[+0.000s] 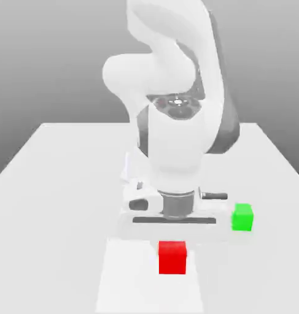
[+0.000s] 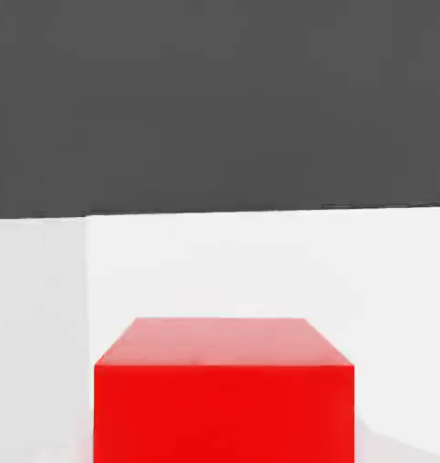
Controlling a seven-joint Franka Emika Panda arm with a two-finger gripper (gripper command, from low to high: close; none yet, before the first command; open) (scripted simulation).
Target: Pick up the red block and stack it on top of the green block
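Approach step, by the look of it: hand still above the red block [image 1: 172, 257], jaws not yet closed on it. Red block directly beneath the hand, low over the white surface [image 1: 66, 202]. Green block [image 1: 242, 217] well apart toward the exterior view's right. Next: grasp, lift, carry across, lower squarely onto green.

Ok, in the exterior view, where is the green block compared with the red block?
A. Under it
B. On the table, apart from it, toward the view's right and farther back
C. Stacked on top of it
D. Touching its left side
B: the green block sits on the table, with a clear gap to the red block.
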